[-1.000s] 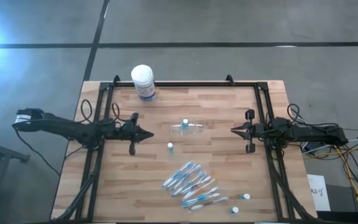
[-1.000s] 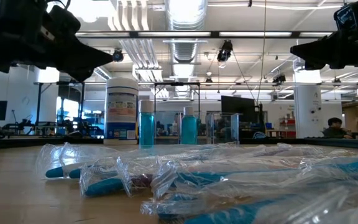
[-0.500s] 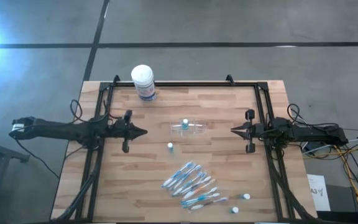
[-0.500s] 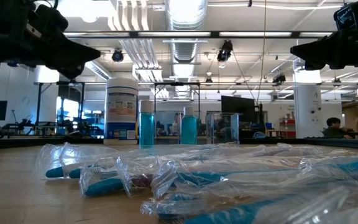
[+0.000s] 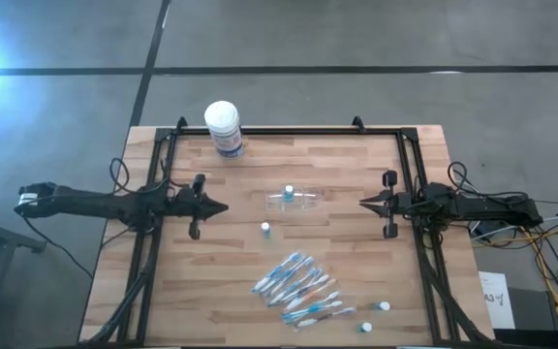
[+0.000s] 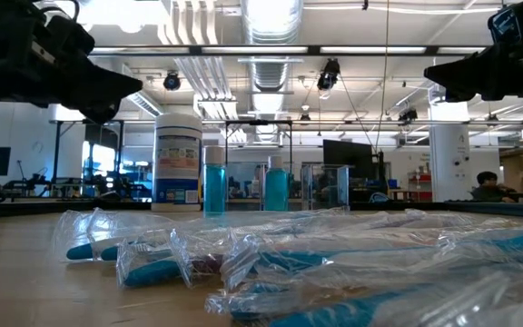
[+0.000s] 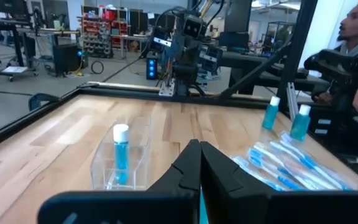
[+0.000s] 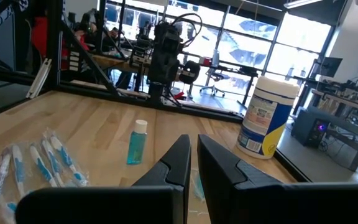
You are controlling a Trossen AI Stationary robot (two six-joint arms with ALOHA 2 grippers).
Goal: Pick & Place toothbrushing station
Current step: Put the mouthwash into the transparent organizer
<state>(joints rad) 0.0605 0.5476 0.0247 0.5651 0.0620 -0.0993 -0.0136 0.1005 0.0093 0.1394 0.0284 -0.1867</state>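
The toothbrushing station is spread out on my wooden table. The clear open-topped holder stands upright near the middle, with one little blue tube with a white cap inside it. Another tiny tube stands alone on the wood a bit nearer the front. The toothbrushes lie in a loose pile in their clear wrappers, near the front edge. Two more tiny tubes sit just beside the pile, toward my right side.

My left gripper hangs in the air over the left part of the table. Its fingers are pressed together and hold nothing. The holder lies out in front of it, toward the middle, well apart from the tips.

My right gripper hangs over the right part of the table and points back at the holder from the other side. Its fingers are almost together, with just a thin gap, and they hold nothing. The holder is between my two grippers. The toothbrushes are off to the front of both.

A big white canister with a blue label stands at the back edge.
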